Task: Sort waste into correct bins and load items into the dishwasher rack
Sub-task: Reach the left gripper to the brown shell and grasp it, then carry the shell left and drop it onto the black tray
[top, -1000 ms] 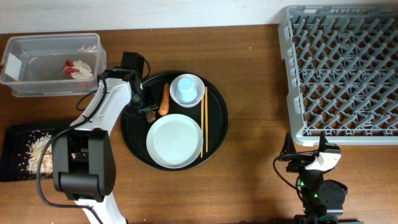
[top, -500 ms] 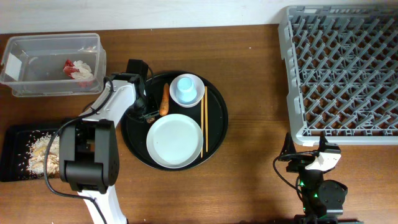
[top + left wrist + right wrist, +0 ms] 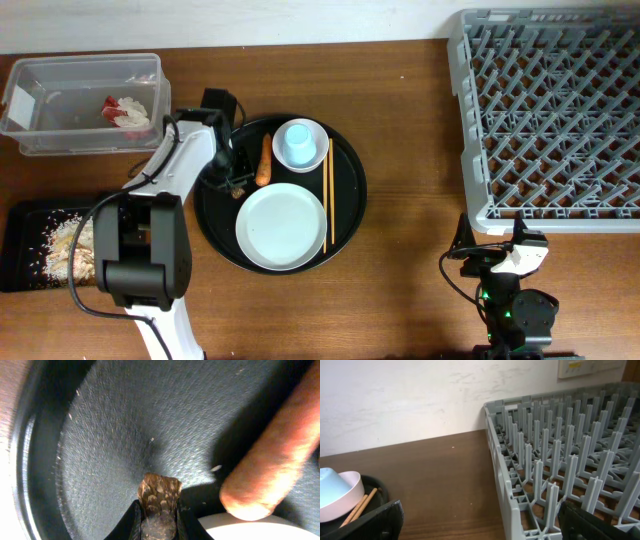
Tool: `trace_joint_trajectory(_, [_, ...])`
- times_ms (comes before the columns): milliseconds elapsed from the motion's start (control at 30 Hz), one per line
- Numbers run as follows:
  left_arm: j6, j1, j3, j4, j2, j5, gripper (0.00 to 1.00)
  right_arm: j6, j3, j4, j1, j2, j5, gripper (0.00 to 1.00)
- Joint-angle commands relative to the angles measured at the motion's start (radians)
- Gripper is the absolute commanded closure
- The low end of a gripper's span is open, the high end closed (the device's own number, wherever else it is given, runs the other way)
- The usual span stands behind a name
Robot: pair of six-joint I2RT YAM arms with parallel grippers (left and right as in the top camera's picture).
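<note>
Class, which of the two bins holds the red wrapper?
The clear plastic box at the back; the flat black tray holds only beige scraps.

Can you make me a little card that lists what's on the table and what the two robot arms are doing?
Left gripper: shut on a small brown scrap, over the round black tray
Right gripper: open, holding nothing, near a corner of the rack
On the round tray: carrot piece, plate, chopsticks, blue cup inside the bowl
Clear box: red wrapper, white tissue
Flat black tray: rice scraps
Rack: no dishes seen in it
</note>
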Motion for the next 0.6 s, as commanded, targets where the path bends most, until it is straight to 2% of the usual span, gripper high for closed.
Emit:
trace_joint_trajectory(0, [0.003, 0.034, 0.092, -0.053, -0.048, -0.049, 0.93, 0.008, -0.003, -0.009, 0.005, -0.006, 0.016, 0.02])
trace_joint_trajectory(200, [0.003, 0.168, 0.209, -0.164, -0.105, -0.176, 0.92, 0.008, -0.003, -0.009, 0.005, -0.006, 0.016, 0.02])
trace_joint_trajectory(300, [0.003, 0.297, 0.234, -0.185, -0.119, -0.202, 0.88, 0.008, -0.003, -0.009, 0.005, -0.006, 0.016, 0.02])
trace_joint_trajectory(567, [0.002, 0.617, 0.228, -0.192, -0.118, -0.198, 0.87, 0.008, -0.003, -0.009, 0.005, -0.006, 0.016, 0.02])
